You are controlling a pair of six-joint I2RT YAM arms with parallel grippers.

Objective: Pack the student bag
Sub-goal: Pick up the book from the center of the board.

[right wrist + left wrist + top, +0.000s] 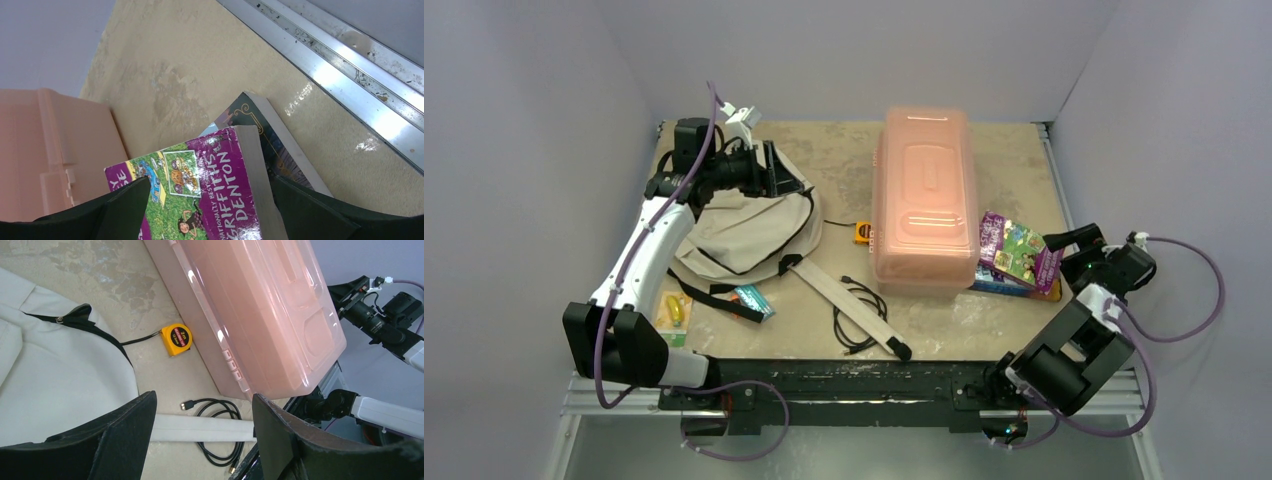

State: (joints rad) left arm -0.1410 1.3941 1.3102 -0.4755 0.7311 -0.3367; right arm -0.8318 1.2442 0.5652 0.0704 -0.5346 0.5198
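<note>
Two books wrist-side, apparently, right claw astride

The left arm rises from its base at 7 o'clock and stretches toward 11 o'clock. Its wrist is bent so that the left gripper points to 3 o'clock, jaws standing apart. The right arm is folded tight at 4 o'clock, elbow low and forearm lifted. The right gripper faces 9 o'clock, tilted downward, its jaws spread wide.
</note>
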